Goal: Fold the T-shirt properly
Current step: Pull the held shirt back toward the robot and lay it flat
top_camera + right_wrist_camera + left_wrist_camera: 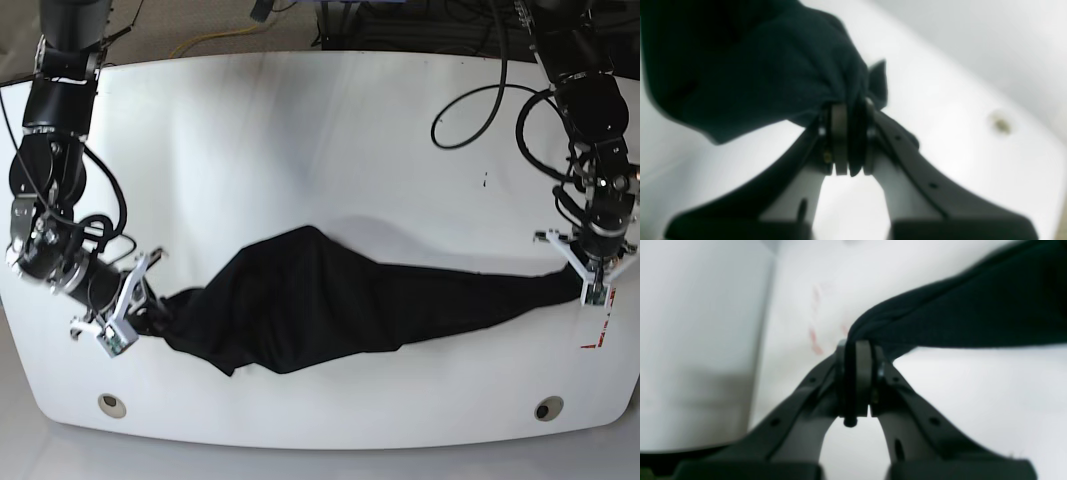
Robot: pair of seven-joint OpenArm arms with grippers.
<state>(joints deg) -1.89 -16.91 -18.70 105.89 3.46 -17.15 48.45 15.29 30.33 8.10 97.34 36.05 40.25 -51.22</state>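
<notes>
The T-shirt (330,300) is stretched over the tabletop. The left claw (857,380) and the right claw (848,143) are each clamped on a bunched end. Blurry views suggest thin grips; pulling apart could slip one free.

Black arms (50,150), looping cables (470,110), white-edged claws (592,268).

Soft, matt black cloth is seen in the T-shirt (330,300). A smooth, faintly glossy white surface is shown by the worktop (330,130). Matt dark plastic is suggested on both jaws.
</notes>
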